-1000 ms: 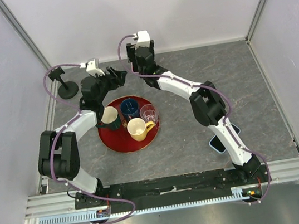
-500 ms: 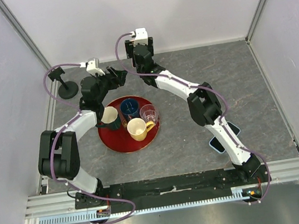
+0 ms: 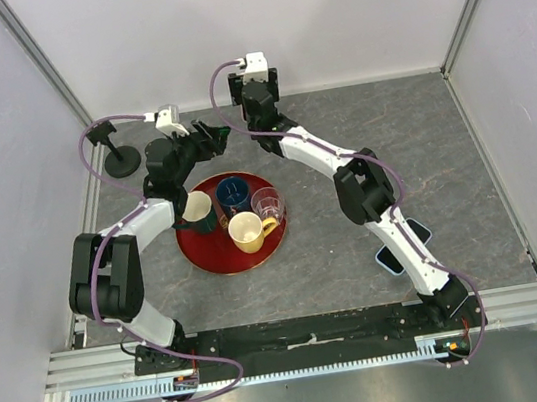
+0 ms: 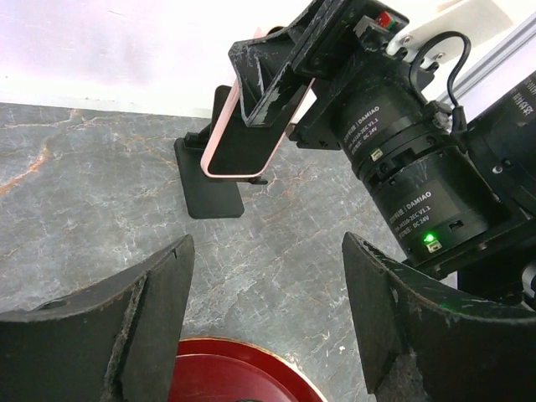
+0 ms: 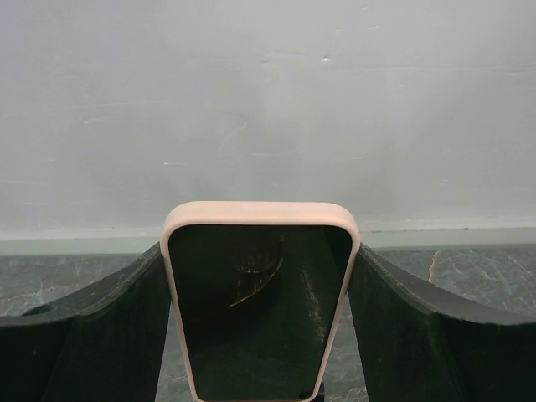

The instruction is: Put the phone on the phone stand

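While phone (image 4: 247,138) by stand (image 4: 208,186), tray (image 3: 209,256) nearby.

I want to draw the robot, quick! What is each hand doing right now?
Left gripper: open, holding nothing.
Right gripper: shut on the pink phone.

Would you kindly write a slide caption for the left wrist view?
Right gripper holds the pink-cased phone, tilted, at the black phone stand.

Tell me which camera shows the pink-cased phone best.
Left wrist: it shows the pink-cased phone obliquely, tilted, clamped in the right gripper, with the black stand just behind. The right wrist view shows only its screen, lower edge cut off. In the top view the right arm hides it.
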Controlling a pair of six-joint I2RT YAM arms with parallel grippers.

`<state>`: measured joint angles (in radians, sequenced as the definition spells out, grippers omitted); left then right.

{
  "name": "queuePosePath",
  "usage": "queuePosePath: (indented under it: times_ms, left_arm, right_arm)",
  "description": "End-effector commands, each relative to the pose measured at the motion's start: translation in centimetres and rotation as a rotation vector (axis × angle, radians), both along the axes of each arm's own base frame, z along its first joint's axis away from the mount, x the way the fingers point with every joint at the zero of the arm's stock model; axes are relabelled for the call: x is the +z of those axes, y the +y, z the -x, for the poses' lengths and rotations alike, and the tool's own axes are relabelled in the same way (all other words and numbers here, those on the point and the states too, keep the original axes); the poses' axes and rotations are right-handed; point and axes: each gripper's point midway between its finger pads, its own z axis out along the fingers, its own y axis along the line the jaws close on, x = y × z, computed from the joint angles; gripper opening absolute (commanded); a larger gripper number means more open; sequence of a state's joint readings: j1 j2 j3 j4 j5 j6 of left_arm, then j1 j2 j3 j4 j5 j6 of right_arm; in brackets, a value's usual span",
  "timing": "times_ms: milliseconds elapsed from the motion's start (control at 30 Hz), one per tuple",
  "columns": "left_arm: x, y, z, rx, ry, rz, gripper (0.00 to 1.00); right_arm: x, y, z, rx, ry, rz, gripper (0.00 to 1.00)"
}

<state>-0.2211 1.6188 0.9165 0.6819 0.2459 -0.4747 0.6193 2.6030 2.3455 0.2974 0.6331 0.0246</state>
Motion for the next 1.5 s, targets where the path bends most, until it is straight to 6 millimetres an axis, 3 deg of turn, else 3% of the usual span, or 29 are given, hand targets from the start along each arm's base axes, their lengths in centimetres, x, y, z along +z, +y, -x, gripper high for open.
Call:
queuePosePath:
  times_ms: [0,533,667,1267,1467]
  left_arm:
    - [1.2,-0.4,0.0,-0.016,-0.043,0.033,0.77]
    - [1.2,-0.6,0.0,-0.029,-0.044,0.045,0.77]
    - [1.3,-0.7,0.0,-0.032,-0.045,0.05,0.77]
    - [1.1,-0.7,-0.1,-0.034,-0.041,0.049,0.77]
    - [1.1,-0.7,-0.1,-0.034,-0.039,0.05,0.77]
  right_arm:
    - [5.4,-0.6,-0.4,-0.02,-0.122,-0.071,0.0]
    - [5.0,-0.9,0.0,0.002,-0.088,-0.028,0.0]
    - [4.1,-0.9,0.0,-0.004,-0.075,-0.017,0.01]
    - [2.5,-0.6,-0.8,-0.025,-0.068,-0.045,0.2]
    - [1.6,-0.4,-1.0,-0.019,-0.058,-0.036,0.32]
